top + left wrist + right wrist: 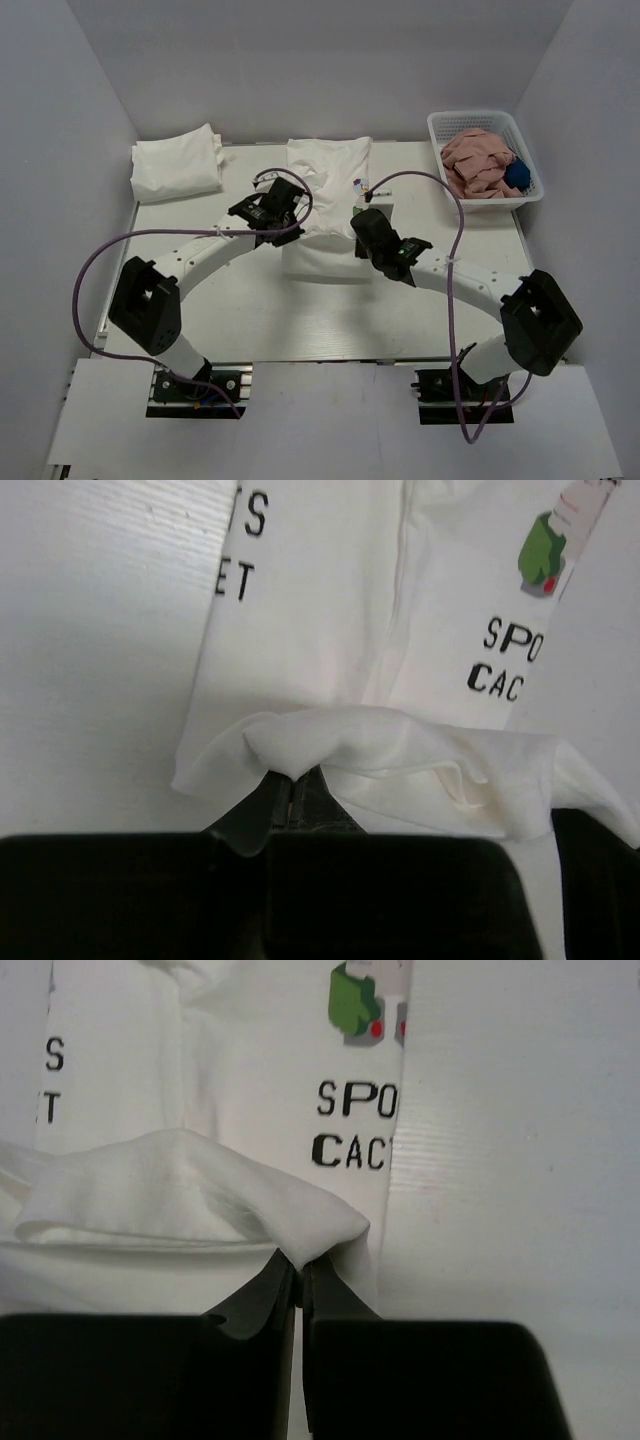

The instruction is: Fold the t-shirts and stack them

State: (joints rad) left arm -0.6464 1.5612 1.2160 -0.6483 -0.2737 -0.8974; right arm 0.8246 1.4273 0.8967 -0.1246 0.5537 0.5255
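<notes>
Seen from above, a white printed t-shirt (pixel 330 175) lies lengthwise down the middle of the desk (pixel 250 310), its far end near the back edge. The left tool (pixel 290 203) sits at the shirt's left edge and the right tool (pixel 360 218) at its right edge, both over the shirt's middle stretch. A folded bundle (pixel 178 165) of white cloth rests at the far left corner, well apart from the shirt. At the far right stands a white basket (pixel 437 128) holding crumpled pink clothes (pixel 478 160) and a small blue item (pixel 516 176).

From the left wrist, the left tool (pixel 292 798) has its jaws pressed together on a raised fold of the printed t-shirt (pixel 320 610), the gathered cloth draping over the fingertips (pixel 255 820) and off to the right. Beyond the pinch the shirt lies flat on the desk (pixel 100 630), showing dark lettering (pixel 505 655) and a green print (pixel 541 550) with a red dot.

From the right wrist, the right tool (pixel 300 1282) is likewise clamped, jaws together, on a lifted fold at the edge of the printed t-shirt (pixel 250 1110). The green print (pixel 352 1000) and dark lettering (pixel 355 1125) sit just past the fold, with bare desk (pixel 520 1160) to the right.
</notes>
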